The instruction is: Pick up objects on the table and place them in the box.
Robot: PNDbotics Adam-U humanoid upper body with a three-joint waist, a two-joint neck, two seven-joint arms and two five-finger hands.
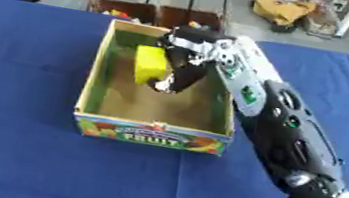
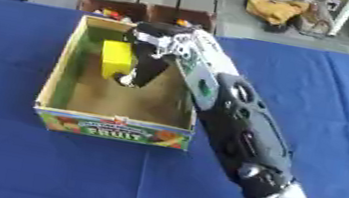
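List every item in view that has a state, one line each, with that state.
Fruit box: open-topped, upright on the blue table.
Yellow block: inside the box, clear of its walls, beside the robot hand.
Right robot hand: reaching down into the box, fingers pointing mostly sideways at the block; whether it grips the block cannot be told.
Left robot hand: not in view.

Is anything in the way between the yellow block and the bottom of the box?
Nothing visible is. The right hand reaches down inside the box, its fingers against the yellow block, which is already within the walls. The brown floor beside it looks bare.
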